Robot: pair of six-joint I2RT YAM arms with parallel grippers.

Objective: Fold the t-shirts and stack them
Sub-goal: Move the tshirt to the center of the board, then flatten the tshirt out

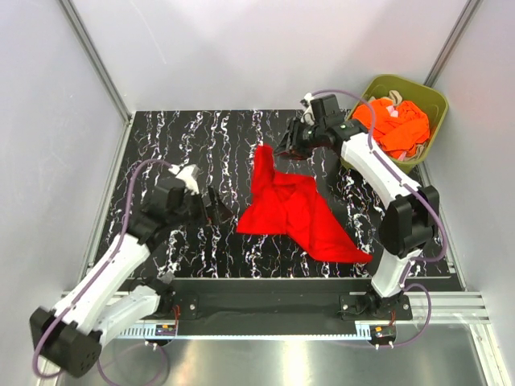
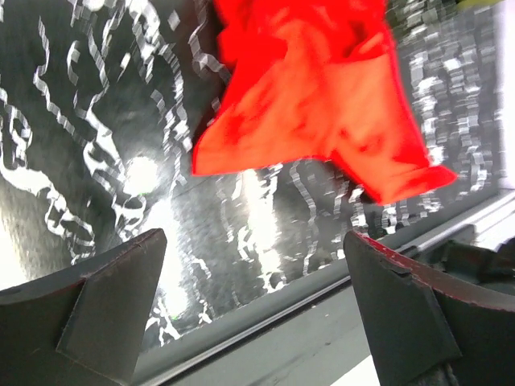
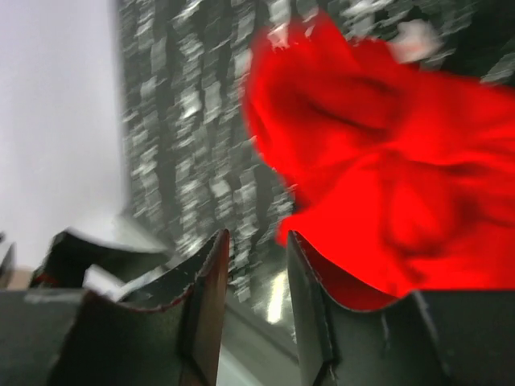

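Red t-shirt (image 1: pixel 294 211) crumpled on table (image 1: pixel 193 137), left hand (image 1: pixel 215 206) spread wide beside it

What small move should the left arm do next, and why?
Probably ease the left gripper forward to the nearest corner of the red t-shirt and close on it. Its jaws stand open and empty, and the shirt lies crumpled, not yet spread for folding.

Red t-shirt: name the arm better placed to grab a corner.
Probably left: the left gripper is wide open, facing a corner of the red t-shirt; the right gripper, beside the far corner, has jaws barely apart.
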